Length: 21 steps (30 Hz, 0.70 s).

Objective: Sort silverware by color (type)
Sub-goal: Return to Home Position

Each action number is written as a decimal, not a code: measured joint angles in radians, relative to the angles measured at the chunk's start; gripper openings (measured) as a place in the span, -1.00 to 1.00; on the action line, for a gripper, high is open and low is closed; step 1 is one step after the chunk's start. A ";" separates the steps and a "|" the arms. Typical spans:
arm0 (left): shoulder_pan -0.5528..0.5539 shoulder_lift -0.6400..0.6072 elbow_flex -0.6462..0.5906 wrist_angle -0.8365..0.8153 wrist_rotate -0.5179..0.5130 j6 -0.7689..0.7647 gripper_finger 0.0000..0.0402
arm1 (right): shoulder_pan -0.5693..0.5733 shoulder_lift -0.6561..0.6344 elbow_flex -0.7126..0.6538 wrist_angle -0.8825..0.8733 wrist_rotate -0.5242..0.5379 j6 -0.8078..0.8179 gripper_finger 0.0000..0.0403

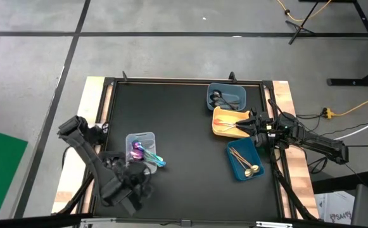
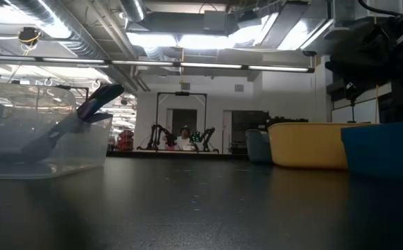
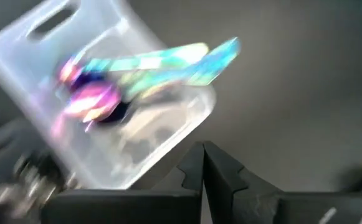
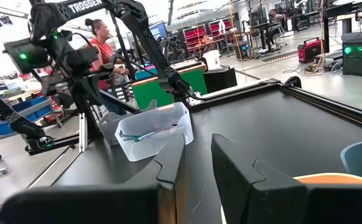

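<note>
High view first: matte black desk (image 1: 184, 171) with pale wooden side rails (image 1: 95, 120), on a grey concrete floor (image 1: 171, 57) with dark tape lines and a green mat (image 1: 0, 164) off at the left edge. Low view looks level across the desk into a big workshop with ceiling lights and ducts overhead, and a person (image 2: 184, 136) sits way at the back. Right wrist view also catches a person in a red top (image 4: 103, 43) past the desk's far side.

Only writing I can read is the white "TROSSEN" lettering (image 4: 85, 7) on the left arm (image 1: 88, 152).

The silverware is all in bins:
- The thin iridescent purple-and-teal spoons (image 1: 147, 154) sit in the clear plastic bin (image 1: 140, 136) at the left, handles poking over its rim.
- The black spoons (image 1: 220, 98) are in the grey-blue bin (image 1: 234, 92).
- The copper-orange spoons (image 1: 231, 126) are in the yellow bin (image 1: 220, 117).
- The gold spoons (image 1: 246, 163) are in the blue bin (image 1: 234, 166).

The left fingers (image 3: 203, 155) are pressed together with nothing between them. The clear bin and its iridescent spoons are just ahead of the tips, not touching.

The right fingers (image 4: 197, 149) are parted a little, holding nothing. They're at the right end of the yellow bin, near the orange spoons. The right arm (image 1: 317, 142) reaches in from the desk's right side.
</note>
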 joint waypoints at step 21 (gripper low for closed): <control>0.549 0.000 0.025 0.618 -0.026 1.387 -1.00 | 0.000 0.000 0.000 0.000 0.000 0.000 -0.64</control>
